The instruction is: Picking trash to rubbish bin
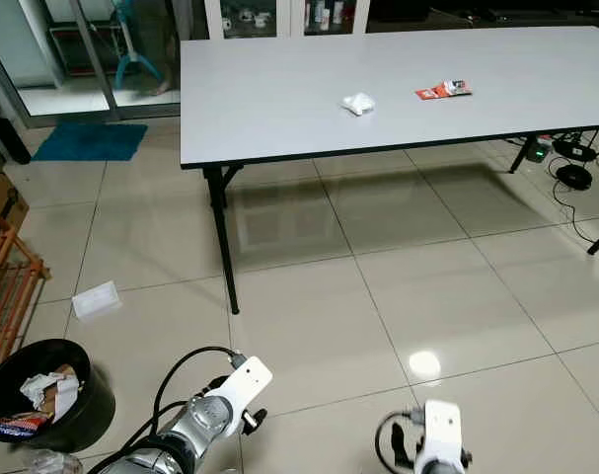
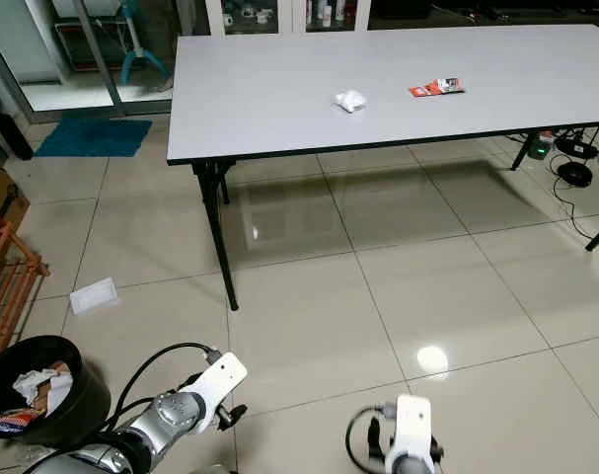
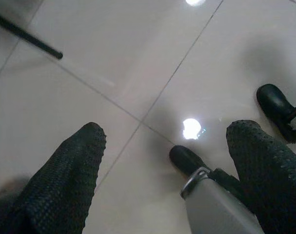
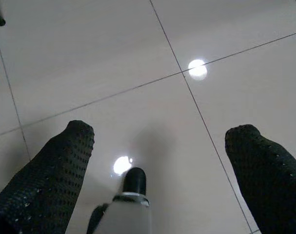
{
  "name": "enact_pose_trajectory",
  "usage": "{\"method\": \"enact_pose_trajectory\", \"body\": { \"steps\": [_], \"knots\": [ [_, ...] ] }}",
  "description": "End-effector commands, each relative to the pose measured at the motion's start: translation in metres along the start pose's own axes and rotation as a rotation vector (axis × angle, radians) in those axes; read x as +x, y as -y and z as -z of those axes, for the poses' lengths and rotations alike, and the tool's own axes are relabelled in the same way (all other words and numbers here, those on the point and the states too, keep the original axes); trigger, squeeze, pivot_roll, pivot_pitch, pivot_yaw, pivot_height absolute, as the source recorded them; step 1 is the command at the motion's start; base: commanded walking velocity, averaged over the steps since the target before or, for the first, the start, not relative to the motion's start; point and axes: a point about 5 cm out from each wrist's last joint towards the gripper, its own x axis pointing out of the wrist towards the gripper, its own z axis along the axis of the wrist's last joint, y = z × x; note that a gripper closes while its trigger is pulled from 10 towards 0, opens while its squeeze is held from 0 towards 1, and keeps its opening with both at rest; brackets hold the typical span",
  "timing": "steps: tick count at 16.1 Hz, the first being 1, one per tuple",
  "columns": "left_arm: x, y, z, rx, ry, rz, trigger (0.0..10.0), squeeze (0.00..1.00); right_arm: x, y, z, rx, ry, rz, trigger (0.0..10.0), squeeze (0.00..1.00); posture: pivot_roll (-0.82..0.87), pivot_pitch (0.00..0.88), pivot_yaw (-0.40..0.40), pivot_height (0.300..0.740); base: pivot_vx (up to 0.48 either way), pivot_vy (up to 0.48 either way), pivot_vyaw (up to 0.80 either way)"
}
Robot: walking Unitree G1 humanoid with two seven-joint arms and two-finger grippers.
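White and long, the folding table point(image 1: 279, 109) stands ahead of me on the pale tiled floor point(image 1: 457, 296). On its top I see two pieces of trash: a crumpled white tissue point(image 1: 358, 103) and, near it to the right, a flat red wrapper point(image 1: 443, 90). A third piece, a small white packet point(image 1: 96, 299), lies on the floor to my left, between the table leg and the black rubbish bin point(image 1: 87, 410). The bin stands low on my left side, just beside a wooden rack point(image 1: 3, 286), and it already holds some paper and wrappers. Both arms hang low. The left gripper point(image 3: 162, 170) has its fingers wide apart above the tiles and holds nothing. The right gripper point(image 4: 160, 165) is spread the same way, also with nothing between the fingers.
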Motion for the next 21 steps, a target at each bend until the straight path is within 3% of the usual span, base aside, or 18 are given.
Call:
{"method": "enact_pose_trajectory", "body": {
  "steps": [1,5,10,14,21],
  "knots": [
    [0.0,-0.003,0.002,-0.053,-0.011,-0.022,10.0,0.0,-0.003,0.001,0.006,-0.022,0.003,-0.011,10.0,0.0,0.08,0.039,-0.012,0.74,0.0,0.0,0.0],
    [-0.001,-0.006,0.007,-0.168,-0.034,-0.066,10.0,0.0,-0.011,0.005,0.018,-0.051,0.007,-0.013,10.0,0.0,0.08,0.046,-0.024,0.74,0.0,0.0,0.0],
    [-0.002,-0.007,0.016,-0.277,-0.072,-0.107,10.0,0.0,-0.008,0.005,0.011,-0.102,0.02,-0.016,10.0,0.0,0.08,0.047,-0.042,0.74,0.0,0.0,0.0],
    [-0.002,-0.005,0.017,-0.282,-0.078,-0.106,10.0,0.0,-0.003,-0.001,-0.004,-0.141,0.029,-0.01,10.0,0.0,0.09,0.045,-0.054,0.74,0.0,0.0,0.0],
    [-0.002,-0.007,0.011,-0.217,-0.058,-0.104,10.0,0.0,-0.002,0.0,-0.004,-0.136,-0.006,0.02,10.0,0.0,0.1,0.033,-0.041,0.74,0.0,0.0,0.0]
  ]
}}
